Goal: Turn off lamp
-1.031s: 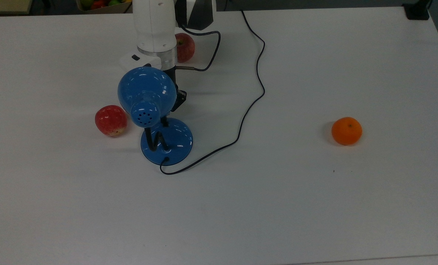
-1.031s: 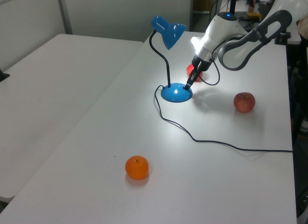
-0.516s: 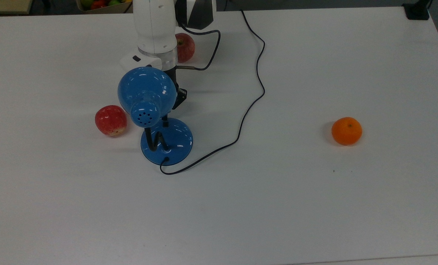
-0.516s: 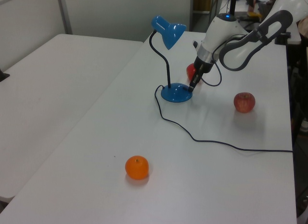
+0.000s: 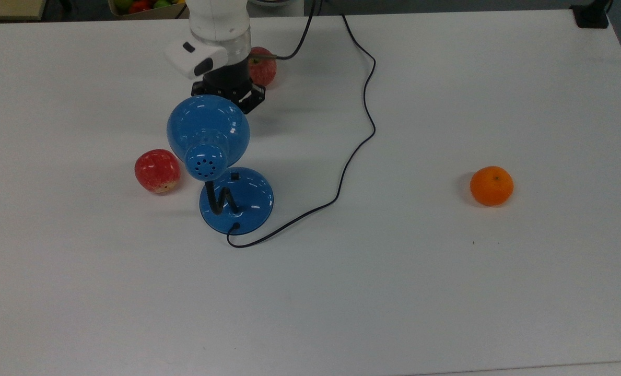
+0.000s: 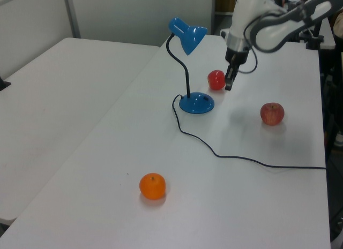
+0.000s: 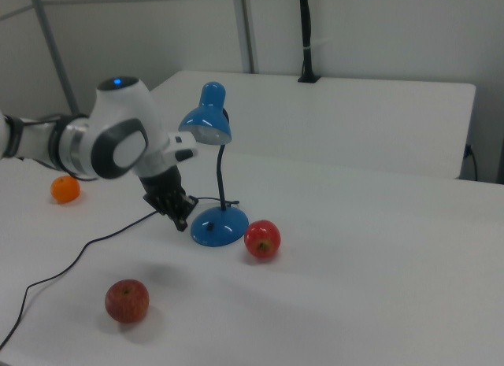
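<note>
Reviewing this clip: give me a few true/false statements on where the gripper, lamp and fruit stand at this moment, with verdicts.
1. The gripper is pressing on the lamp base. False: it hangs clear of the base, beside it.
2. Two red apples lie on the table. True.
3. The orange touches the lamp's cord. False: it lies well apart from it.
4. The lamp stands upright. True.

A blue lamp (image 5: 221, 167) was seen standing on the white table (image 5: 446, 292), its black cord (image 5: 360, 130) trailing away. One red apple (image 5: 156, 171) lay beside its base, an orange (image 5: 491, 185) well apart, and the gripper (image 5: 229, 94) lower than the shade.
</note>
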